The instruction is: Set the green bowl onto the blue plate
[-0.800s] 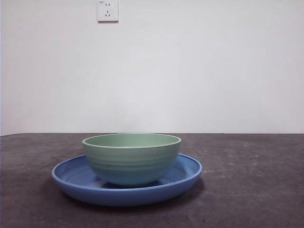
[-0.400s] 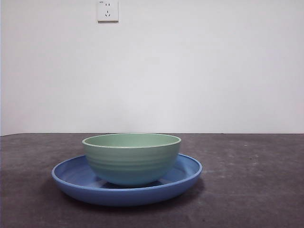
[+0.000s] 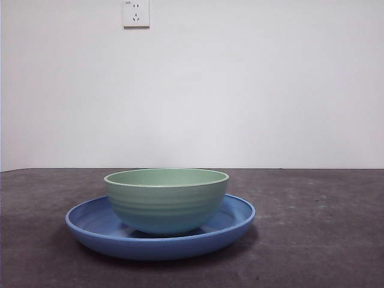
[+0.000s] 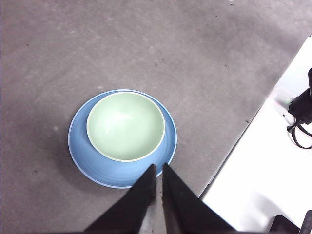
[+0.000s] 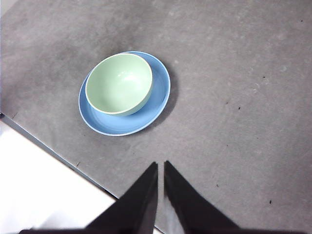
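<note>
Front view: green bowl (image 3: 166,201) upright on blue plate (image 3: 90,231)

From my feed the plate (image 3: 231,231) looks glossy, the bowl (image 3: 167,207) ridged and satiny, the table (image 3: 318,240) rough matt grey.

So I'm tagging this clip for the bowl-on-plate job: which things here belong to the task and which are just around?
Task things:
- green bowl, sitting upright on the plate
- blue plate, on the table under the bowl

Just around:
- grey table
- wall socket
- left gripper and right gripper, both shut, holding nothing
</note>
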